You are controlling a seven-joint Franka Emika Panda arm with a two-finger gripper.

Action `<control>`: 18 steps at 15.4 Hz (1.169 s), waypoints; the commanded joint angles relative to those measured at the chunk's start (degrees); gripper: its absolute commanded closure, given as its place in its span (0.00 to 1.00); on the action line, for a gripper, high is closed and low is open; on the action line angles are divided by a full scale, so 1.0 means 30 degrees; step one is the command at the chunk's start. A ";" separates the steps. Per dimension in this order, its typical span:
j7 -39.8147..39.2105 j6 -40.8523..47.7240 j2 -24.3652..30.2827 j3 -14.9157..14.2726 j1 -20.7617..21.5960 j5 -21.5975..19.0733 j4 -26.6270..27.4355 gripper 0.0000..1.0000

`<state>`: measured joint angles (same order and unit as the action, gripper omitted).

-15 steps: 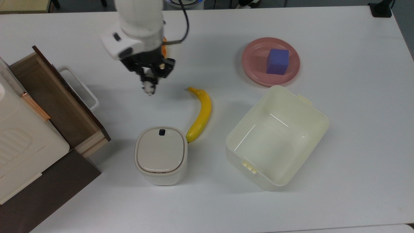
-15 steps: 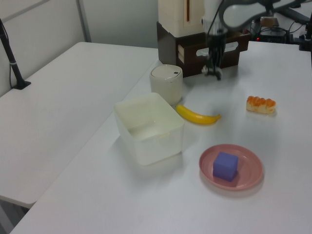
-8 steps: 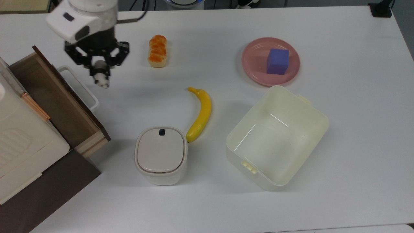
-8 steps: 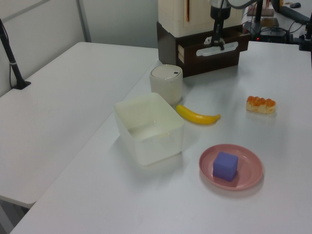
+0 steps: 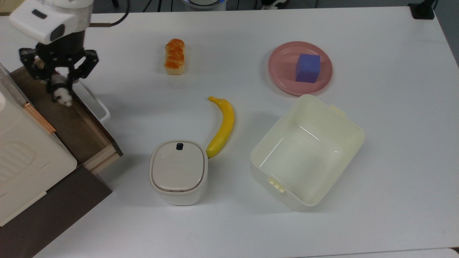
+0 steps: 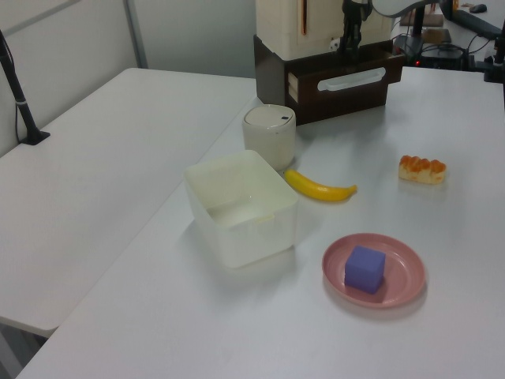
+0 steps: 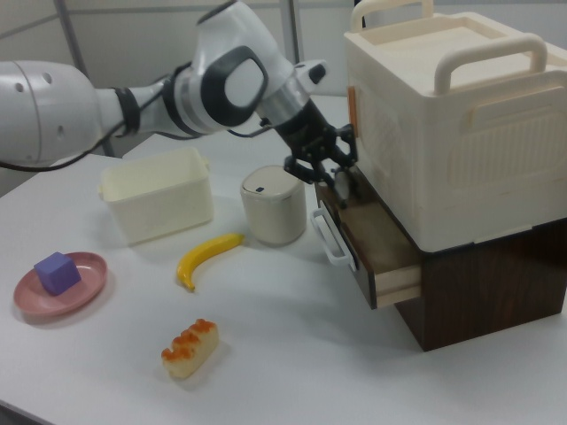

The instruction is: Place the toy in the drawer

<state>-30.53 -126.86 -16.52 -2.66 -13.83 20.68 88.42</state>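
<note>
Claw clamped on toy, tiny black-and-white panda hanging from fingertips. Claw and toy held above open drawer, over its brown bottom near dark front panel, toy not touching the bottom. White handle just beside, toward the top view's right. Further out on surface: bread loaf, banana, lidded cream bin.
</note>
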 commanded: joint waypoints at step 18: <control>0.6975 0.2583 0.0818 0.2143 0.0627 -0.1408 0.0965 0.43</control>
<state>-16.05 -124.95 -17.76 1.22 -12.62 20.53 88.70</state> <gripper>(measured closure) 0.427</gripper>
